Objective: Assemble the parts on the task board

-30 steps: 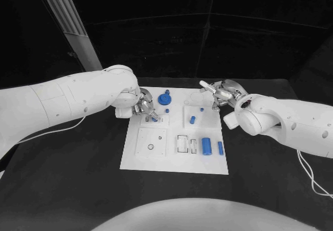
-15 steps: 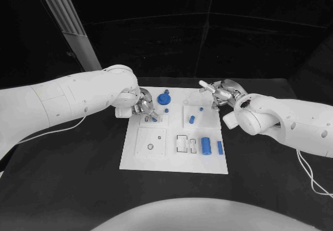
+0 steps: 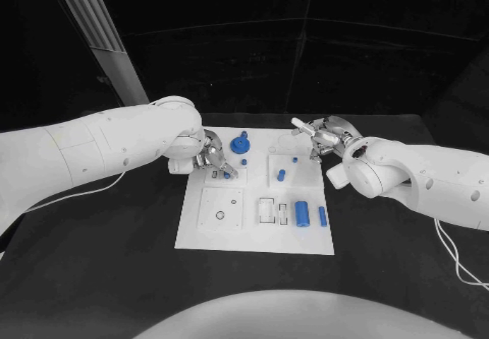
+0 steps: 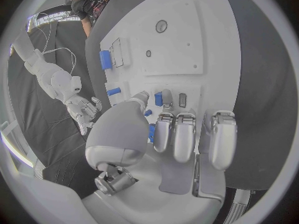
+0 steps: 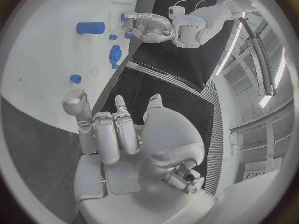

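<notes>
Left hand: the left hand (image 3: 211, 158) sits over the far-left part of the task board (image 3: 255, 240), palm down. In the left wrist view its fingers (image 4: 185, 137) lie side by side, curled downward, with the thumb across from them; a small blue part (image 4: 158, 99) shows just past the fingertips. Whether the fingers pinch it or only hover close to it cannot be told.

Right hand: the right hand (image 3: 324, 139) is raised at the far-right corner of the board, fingers loosely apart, one pointing out over the board's far edge. In the right wrist view its fingers (image 5: 111, 134) are bent with nothing between them, clear of the white surface.

Task board: white plate lying flat in the middle of the black tabletop (image 3: 102, 268), between the two hands.

Parts: a blue round knob (image 3: 239, 146) stands at the far edge of the board, between the hands. A short blue peg (image 3: 283, 176) lies on the raised square near the right hand. A blue cylinder (image 3: 302, 215) and a thinner blue pin (image 3: 322, 216) lie side by side, not touching, on the board's right half, nearer the robot.
</notes>
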Controlling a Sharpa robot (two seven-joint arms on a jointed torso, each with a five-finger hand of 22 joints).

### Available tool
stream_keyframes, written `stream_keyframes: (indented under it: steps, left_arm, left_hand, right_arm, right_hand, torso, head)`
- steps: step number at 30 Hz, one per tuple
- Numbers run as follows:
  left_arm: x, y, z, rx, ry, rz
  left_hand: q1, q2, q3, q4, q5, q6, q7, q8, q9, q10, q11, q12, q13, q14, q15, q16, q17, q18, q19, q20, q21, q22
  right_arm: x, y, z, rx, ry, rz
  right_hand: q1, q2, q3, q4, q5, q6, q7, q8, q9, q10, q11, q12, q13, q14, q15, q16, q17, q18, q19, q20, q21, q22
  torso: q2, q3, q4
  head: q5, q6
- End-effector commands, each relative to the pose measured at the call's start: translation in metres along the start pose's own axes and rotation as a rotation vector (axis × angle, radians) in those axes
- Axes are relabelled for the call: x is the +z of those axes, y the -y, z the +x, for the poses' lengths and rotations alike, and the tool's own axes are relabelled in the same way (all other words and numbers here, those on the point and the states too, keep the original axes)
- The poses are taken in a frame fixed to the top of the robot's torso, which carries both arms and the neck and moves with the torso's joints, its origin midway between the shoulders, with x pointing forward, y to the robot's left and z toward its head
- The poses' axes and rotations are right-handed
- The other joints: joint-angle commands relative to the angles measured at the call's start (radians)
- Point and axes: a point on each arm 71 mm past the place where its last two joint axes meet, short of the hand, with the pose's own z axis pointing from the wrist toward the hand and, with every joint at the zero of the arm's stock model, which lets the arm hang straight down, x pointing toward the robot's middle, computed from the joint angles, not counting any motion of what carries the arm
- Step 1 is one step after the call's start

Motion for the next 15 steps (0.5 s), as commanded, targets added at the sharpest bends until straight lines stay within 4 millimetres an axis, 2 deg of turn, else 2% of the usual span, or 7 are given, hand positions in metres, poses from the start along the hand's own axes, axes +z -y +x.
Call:
stream_keyframes:
  steps: [1,5,8,9,12,15]
  left_arm:
    - [0.0,-0.004,-0.001,-0.021,0.033,-0.016]
    - [-0.003,-0.007,-0.001,-0.049,0.069,0.008]
    - [-0.006,-0.01,-0.001,-0.07,0.097,0.032]
    - [-0.008,-0.011,-0.001,-0.078,0.108,0.043]
    - [-0.014,-0.012,-0.001,-0.091,0.131,0.068]
    - [-0.023,-0.013,-0.005,-0.1,0.159,0.096]
  left_hand:
    - [-0.033,0.006,-0.04,0.001,-0.042,0.002,0.008,-0.007,0.009,0.104,0.007,0.002,0.261,0.104,0.006,0.003,0.263,-0.007,0.102,0.008,0.004,0.263]
    - [-0.074,0.008,-0.093,0.003,-0.086,-0.008,0.01,-0.006,0.027,0.104,0.009,0.002,0.261,0.104,0.007,0.003,0.263,-0.007,0.102,0.01,0.004,0.263]
    - [-0.1,0.0,-0.135,0.002,-0.111,-0.05,0.016,0.019,0.067,0.104,0.016,0.002,0.261,0.104,0.011,0.003,0.263,-0.007,0.102,0.013,0.004,0.263]
    - [-0.111,-0.009,-0.146,0.005,-0.124,-0.062,0.018,0.026,0.077,0.104,0.016,0.002,0.261,0.104,0.013,0.003,0.263,-0.007,0.102,0.014,0.004,0.263]
    - [-0.127,-0.018,-0.157,0.006,-0.139,-0.082,0.02,0.043,0.098,0.104,0.018,0.002,0.261,0.104,0.015,0.003,0.263,-0.007,0.102,0.016,0.004,0.263]
    - [-0.131,-0.016,-0.157,0.006,-0.143,-0.085,0.02,0.05,0.105,0.104,0.018,0.002,0.261,0.104,0.015,0.003,0.263,-0.007,0.102,0.016,0.004,0.263]
  right_arm:
    - [0.0,-0.001,0.0,-0.002,0.002,-0.008]
    - [0.0,-0.001,0.0,-0.002,0.0,-0.008]
    - [0.0,-0.001,0.0,-0.002,-0.001,-0.007]
    - [0.0,0.0,0.001,-0.002,-0.001,-0.006]
    - [0.0,0.001,0.001,-0.001,-0.002,-0.003]
    - [0.0,0.002,0.001,-0.001,-0.002,0.0]
  right_hand:
    - [0.011,0.001,-0.007,0.0,0.001,-0.006,0.028,0.005,0.002,0.104,-0.006,0.003,0.26,0.106,-0.005,0.002,0.263,0.005,-0.001,-0.002,-0.003,0.076]
    - [0.011,0.001,-0.007,0.0,0.001,-0.006,0.028,0.005,0.002,0.104,-0.006,0.003,0.26,0.106,-0.005,0.002,0.263,0.005,-0.001,-0.002,-0.003,0.076]
    - [0.011,0.001,-0.007,0.0,0.001,-0.006,0.028,0.005,0.002,0.104,-0.006,0.003,0.26,0.106,-0.005,0.002,0.263,0.005,-0.001,-0.002,-0.003,0.076]
    - [0.011,0.001,-0.007,0.0,0.001,-0.006,0.028,0.005,0.002,0.104,-0.006,0.003,0.26,0.106,-0.005,0.002,0.263,0.005,-0.001,-0.002,-0.003,0.076]
    - [0.011,0.001,-0.007,0.0,0.001,-0.006,0.028,0.005,0.002,0.104,-0.006,0.003,0.26,0.106,-0.005,0.002,0.263,0.005,-0.001,-0.002,-0.003,0.076]
    - [0.011,0.002,-0.009,0.0,0.001,-0.006,0.028,0.008,0.002,0.104,-0.006,0.003,0.26,0.106,-0.005,0.002,0.263,0.005,-0.002,-0.003,-0.005,0.075]
  torso:
    - [0.0,0.0,0.001]
    - [-0.001,-0.0005,0.0011]
    - [-0.001,-0.0011,0.0012]
    - [-0.001,-0.0015,0.0019]
    - [-0.002,-0.0014,0.0021]
    - [-0.001,-0.0014,0.0025]
  head:
    - [0.0,0.003]
    - [0.001,0.003]
    - [-0.001,0.005]
    - [-0.002,0.008]
    - [-0.003,0.01]
    - [-0.004,0.01]
